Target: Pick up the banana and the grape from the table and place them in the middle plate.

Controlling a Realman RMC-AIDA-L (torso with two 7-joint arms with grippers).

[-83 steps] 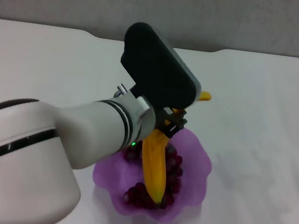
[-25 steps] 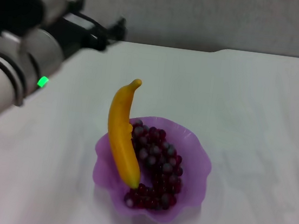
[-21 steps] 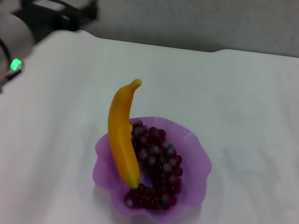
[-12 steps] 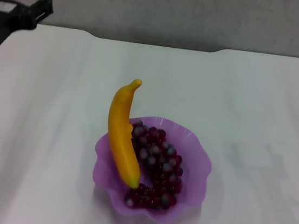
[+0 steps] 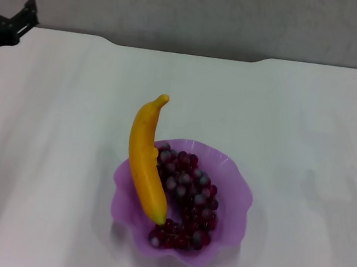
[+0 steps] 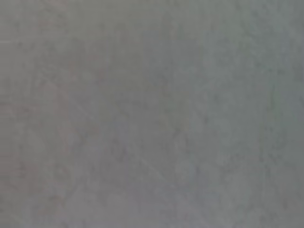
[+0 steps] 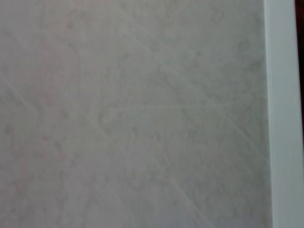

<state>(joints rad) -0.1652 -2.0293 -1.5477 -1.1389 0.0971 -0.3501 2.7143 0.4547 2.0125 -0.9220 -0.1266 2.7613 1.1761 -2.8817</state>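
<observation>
The yellow-orange banana [image 5: 144, 162] lies in the purple scalloped plate [image 5: 239, 193] near the front middle of the white table [image 5: 297, 122]. Its lower end rests among the grapes and its stem end sticks up over the plate's far left rim. The dark red-purple grape bunch [image 5: 190, 200] fills the plate beside it. My left gripper [image 5: 4, 11] is at the far left edge of the head view, high over the table's far left corner, open and empty, only partly in view. My right gripper is out of view.
The table's dark notched far edge [image 5: 189, 50] runs along the back below a grey wall. The left wrist view shows only a plain grey surface. The right wrist view shows a grey surface with a white strip [image 7: 285, 118] along one side.
My left arm let go of the banana in the plate, then pulled back up and to the far left until almost out of view. The grapes stay still in the plate.
</observation>
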